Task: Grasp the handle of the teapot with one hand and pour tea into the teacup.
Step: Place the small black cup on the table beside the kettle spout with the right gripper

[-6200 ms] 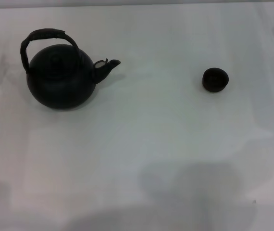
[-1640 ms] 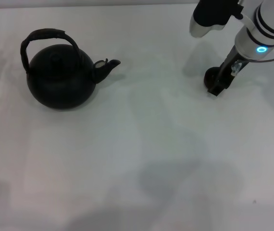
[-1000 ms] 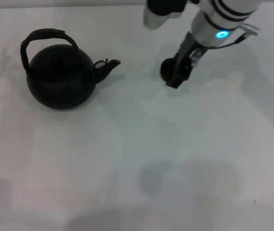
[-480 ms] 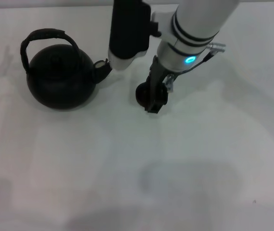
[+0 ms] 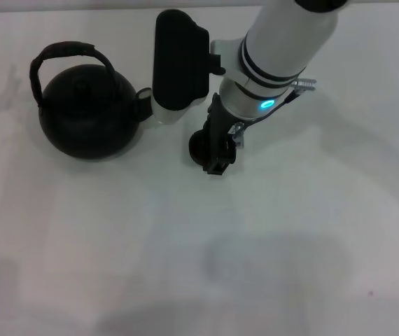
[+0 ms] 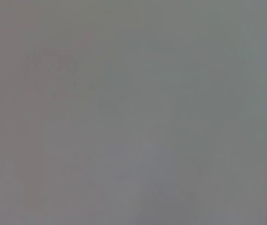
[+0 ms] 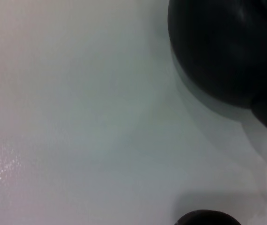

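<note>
The large black teapot [image 5: 87, 115] stands at the left in the head view, with its arched handle [image 5: 63, 52] upright over its top. Its spout is mostly hidden behind the right arm. My right gripper [image 5: 218, 155] is shut on the small dark teacup [image 5: 199, 148] and holds it at the table, a little to the right of the teapot and nearer to me. In the right wrist view the teapot's body [image 7: 218, 47] fills the upper corner and the teacup's rim [image 7: 207, 218] shows at the edge. My left gripper is out of view.
The white table [image 5: 115, 245] stretches around both things. The right arm's black and white links [image 5: 180, 63] hang over the area beside the teapot's spout. The left wrist view shows only a plain grey surface [image 6: 133, 112].
My right gripper has carried the teacup from the right side leftward, ending close to the teapot's spout side. The teapot has not moved.
</note>
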